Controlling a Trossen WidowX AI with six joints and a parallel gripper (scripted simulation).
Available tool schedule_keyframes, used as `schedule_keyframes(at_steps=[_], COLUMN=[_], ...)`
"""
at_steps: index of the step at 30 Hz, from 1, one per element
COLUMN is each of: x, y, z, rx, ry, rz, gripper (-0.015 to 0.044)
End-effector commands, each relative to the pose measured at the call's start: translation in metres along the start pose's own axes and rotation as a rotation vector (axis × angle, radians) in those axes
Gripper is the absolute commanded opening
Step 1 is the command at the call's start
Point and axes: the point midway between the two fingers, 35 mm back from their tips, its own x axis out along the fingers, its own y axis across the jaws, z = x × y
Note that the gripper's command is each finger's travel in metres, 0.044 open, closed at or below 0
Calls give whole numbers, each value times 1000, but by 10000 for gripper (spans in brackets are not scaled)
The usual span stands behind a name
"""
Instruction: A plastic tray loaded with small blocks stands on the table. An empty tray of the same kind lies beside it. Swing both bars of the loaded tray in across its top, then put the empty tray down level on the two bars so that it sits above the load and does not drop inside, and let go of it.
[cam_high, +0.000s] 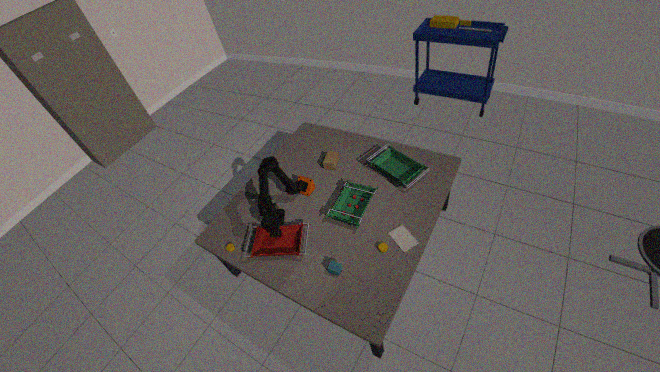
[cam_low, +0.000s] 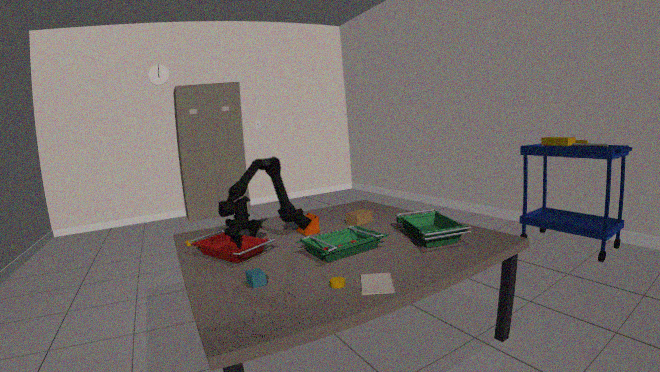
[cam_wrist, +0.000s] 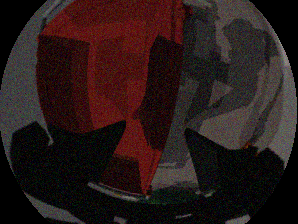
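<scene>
Three trays stand on the table (cam_high: 320, 295) (cam_low: 300, 310): a middle green one (cam_high: 345, 204) (cam_low: 345, 244) with small red blocks, a far-right green one (cam_high: 397, 167) (cam_low: 434, 229), and a near-left red one (cam_high: 275, 241) (cam_low: 227, 246) (cam_wrist: 112, 75), over whose edge the wide-open, unloaded gripper (cam_high: 275, 234) (cam_low: 239, 245) (cam_wrist: 156, 127) hangs.

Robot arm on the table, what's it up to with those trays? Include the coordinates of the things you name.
The arm has its open gripper (cam_high: 276, 233) (cam_low: 239, 245) (cam_wrist: 156, 127) down at one side of the empty red tray (cam_high: 280, 245) (cam_low: 227, 256) (cam_wrist: 65, 75), apparently about to grasp it. Nearby, a green tray (cam_high: 340, 202) (cam_low: 350, 250) holds small red blocks (cam_high: 354, 197) (cam_low: 353, 241), and its bars (cam_high: 345, 213) (cam_low: 320, 242) look swung in across the top. Nothing rests on them yet.
</scene>
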Motion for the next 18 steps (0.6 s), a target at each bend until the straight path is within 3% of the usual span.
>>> schedule_keyframes(at_steps=[1, 10, 18], x=[1, 1, 1], y=[-1, -1, -1], z=[-1, -1, -1], rx=[-5, -5, -5], ry=[3, 3, 3], rz=[-2, -2, -2], gripper=[367, 235, 181])
